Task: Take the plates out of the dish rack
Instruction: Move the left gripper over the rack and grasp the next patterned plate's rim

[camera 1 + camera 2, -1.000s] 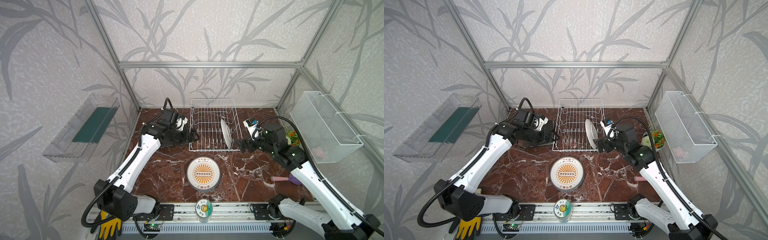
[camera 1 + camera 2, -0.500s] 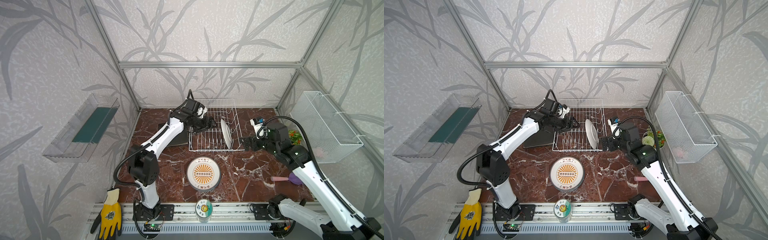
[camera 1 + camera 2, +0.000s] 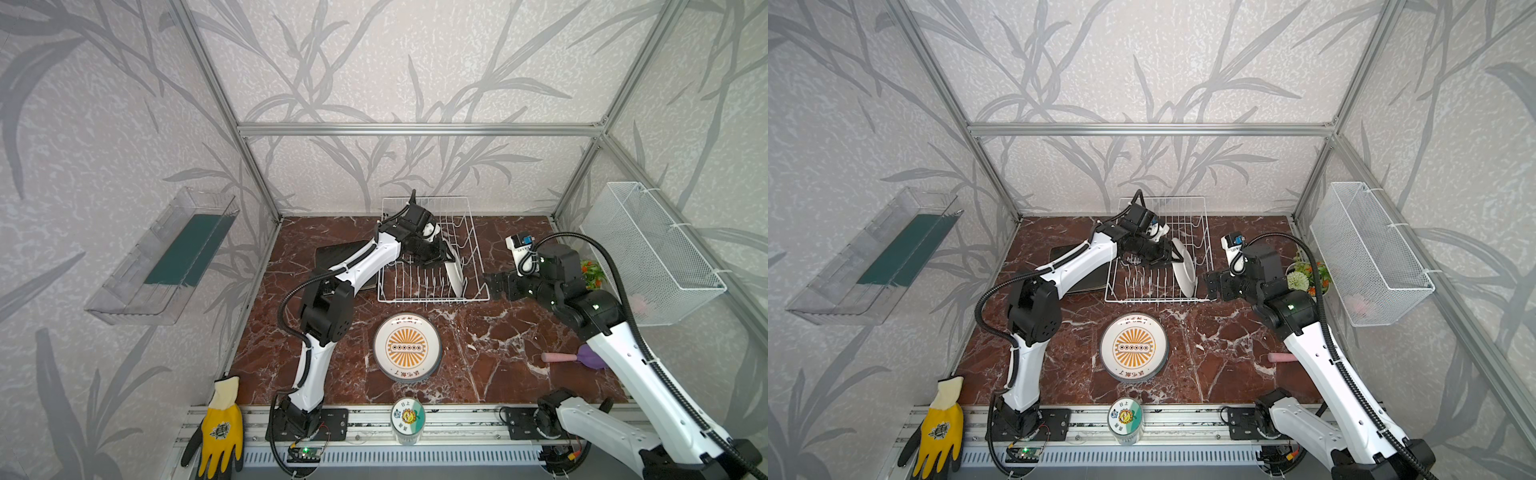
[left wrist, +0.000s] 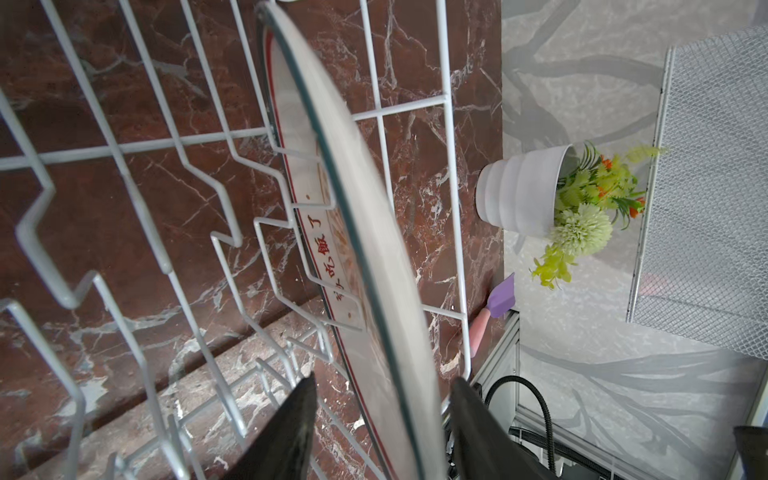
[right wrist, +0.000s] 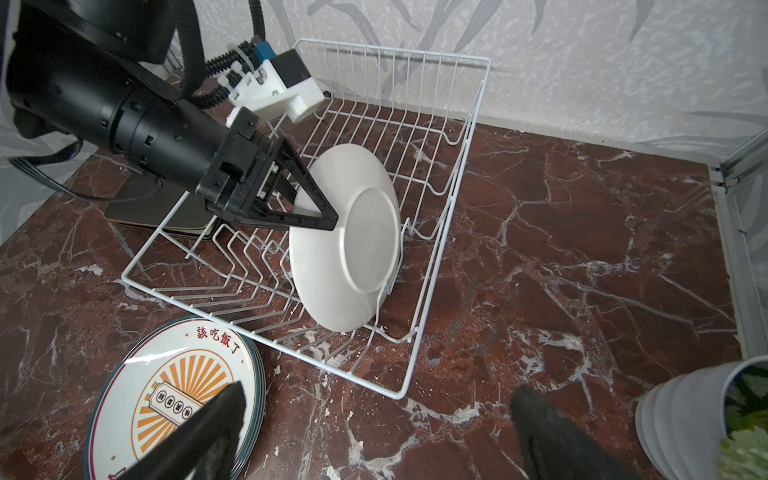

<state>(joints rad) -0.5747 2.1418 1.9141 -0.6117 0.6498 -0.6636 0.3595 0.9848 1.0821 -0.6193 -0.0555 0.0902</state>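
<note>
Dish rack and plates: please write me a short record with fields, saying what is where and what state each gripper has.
dish rack: white wire, at the back of the table, one plate inside
plate in rack: round, white, standing on edge, tilted
left gripper: open, jaws either side of that plate's rim, small gaps showing
right gripper: open, empty, near the rack's front right corner
sunburst plates: stacked flat on the table before the rack
dark plates: flat, left of the rack, partly hidden
</note>
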